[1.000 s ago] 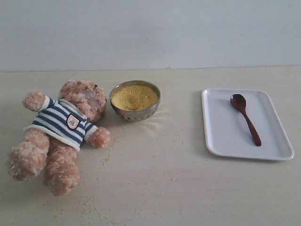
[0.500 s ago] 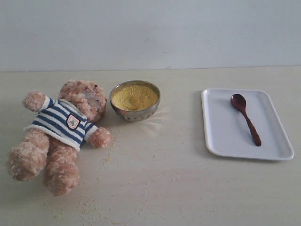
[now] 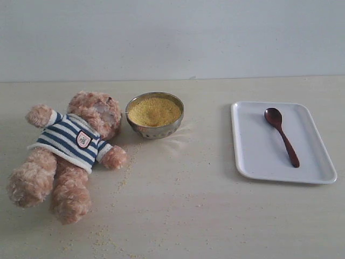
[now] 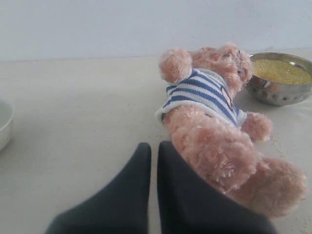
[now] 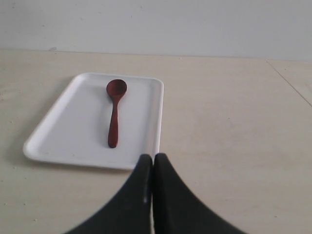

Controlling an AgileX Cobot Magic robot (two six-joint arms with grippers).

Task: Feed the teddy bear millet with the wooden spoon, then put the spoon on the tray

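Left gripper [image 4: 153, 148] by the teddy bear [image 3: 70, 148] & right gripper [image 5: 153, 160] near the tray [image 3: 253, 162] are both closed, empty, while the wooden spoon [image 3: 281, 136] lies flat on the tray — thin glossy handle may slip at pickup, or a tilted scoop spill millet [image 3: 154, 111].

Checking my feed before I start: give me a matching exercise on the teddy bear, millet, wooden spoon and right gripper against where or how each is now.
Column A
1. teddy bear
2. millet
3. wooden spoon
4. right gripper

Column B
a. lying on the tray
b. shut, holding nothing
c. lying on the table
d. heaped in the steel bowl

Pairs: 1-c, 2-d, 3-a, 4-b
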